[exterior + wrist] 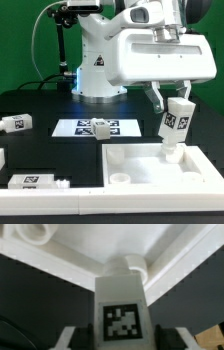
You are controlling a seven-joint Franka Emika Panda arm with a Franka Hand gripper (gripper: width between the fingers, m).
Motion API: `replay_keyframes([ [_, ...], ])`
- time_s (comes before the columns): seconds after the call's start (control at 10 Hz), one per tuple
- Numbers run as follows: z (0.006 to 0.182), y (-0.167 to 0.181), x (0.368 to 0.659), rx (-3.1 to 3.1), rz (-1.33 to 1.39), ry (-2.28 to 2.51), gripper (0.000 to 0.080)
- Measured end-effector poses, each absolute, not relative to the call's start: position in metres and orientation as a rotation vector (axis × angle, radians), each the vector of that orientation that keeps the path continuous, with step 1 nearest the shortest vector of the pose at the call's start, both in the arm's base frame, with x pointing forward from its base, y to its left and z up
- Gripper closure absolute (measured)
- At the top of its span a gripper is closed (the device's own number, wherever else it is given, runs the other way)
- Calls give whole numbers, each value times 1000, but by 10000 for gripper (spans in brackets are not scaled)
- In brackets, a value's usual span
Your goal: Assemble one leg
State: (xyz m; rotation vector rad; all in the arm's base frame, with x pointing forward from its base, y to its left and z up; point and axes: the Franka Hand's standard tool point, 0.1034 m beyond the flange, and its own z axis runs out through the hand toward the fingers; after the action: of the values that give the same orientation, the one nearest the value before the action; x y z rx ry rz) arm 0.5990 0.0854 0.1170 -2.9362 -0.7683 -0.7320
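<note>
My gripper [172,97] is shut on a leg [177,122], a stubby white block with a black-and-white tag, gripped near its top. The leg tilts slightly and its lower end meets the far right corner of the large flat white tray-like piece [140,160], at the exterior view's right. In the wrist view the leg [122,303] runs from between my fingers [68,336] down to that corner of the tray [90,246]. Whether its end is seated in the socket is hidden.
Another leg [17,123] lies at the exterior view's left. A second leg [98,126] lies on the marker board [120,127], and a third [35,181] lies at the front left. The robot base [95,70] stands behind.
</note>
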Motion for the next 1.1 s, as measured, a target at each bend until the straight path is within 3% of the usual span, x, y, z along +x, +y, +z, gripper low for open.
replay_keyframes([
  [0.3, 108, 95, 608, -2924, -734, -756, 511],
  [0.6, 111, 102, 621, -2912, -749, -752, 511],
  [1.1, 97, 105, 621, -2908, -736, -747, 511],
])
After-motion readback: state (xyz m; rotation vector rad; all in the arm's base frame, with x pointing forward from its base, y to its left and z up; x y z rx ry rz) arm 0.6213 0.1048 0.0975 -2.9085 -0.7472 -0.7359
